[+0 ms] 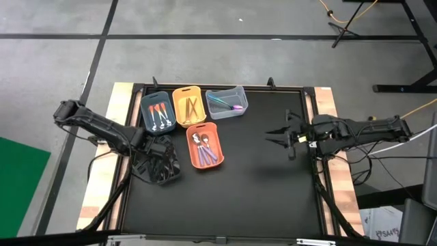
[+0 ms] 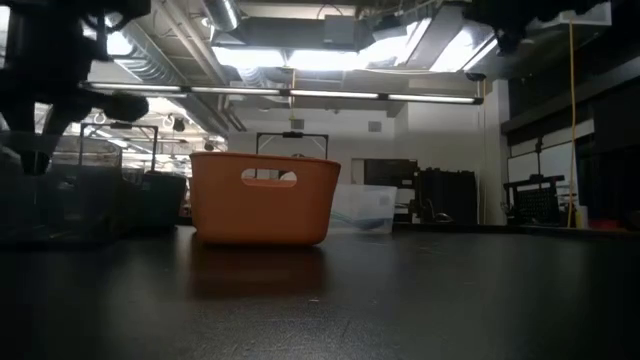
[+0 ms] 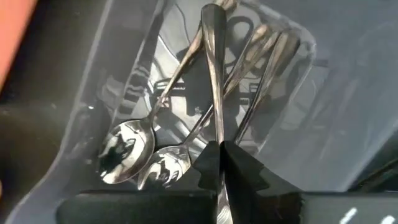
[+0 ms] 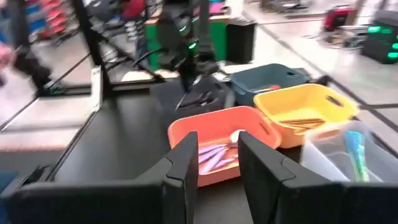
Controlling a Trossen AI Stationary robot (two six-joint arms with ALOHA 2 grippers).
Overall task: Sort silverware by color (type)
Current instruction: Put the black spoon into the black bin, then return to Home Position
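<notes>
Silverware, small shiny spoons and forks, lies sorted in bins: the left end effector [image 3: 222, 163] is pinched shut on the handle of a glossy black utensil [image 3: 212, 74], standing in the dark bin [image 1: 161, 162] directly beneath it, beside two mirror-dark spoons [image 3: 127, 149]. Just beyond it sit a teal bin with orange-red pieces [image 1: 158, 111], a yellow bin with gold pieces [image 1: 189, 105], an orange bin with purple-handled silver pieces [image 1: 204, 146] and a clear bin with teal ones [image 1: 225, 102]. The right end effector [image 1: 281, 136] hangs open and empty over the black worktop [image 1: 246, 191], well apart from the bins ahead of it.
</notes>
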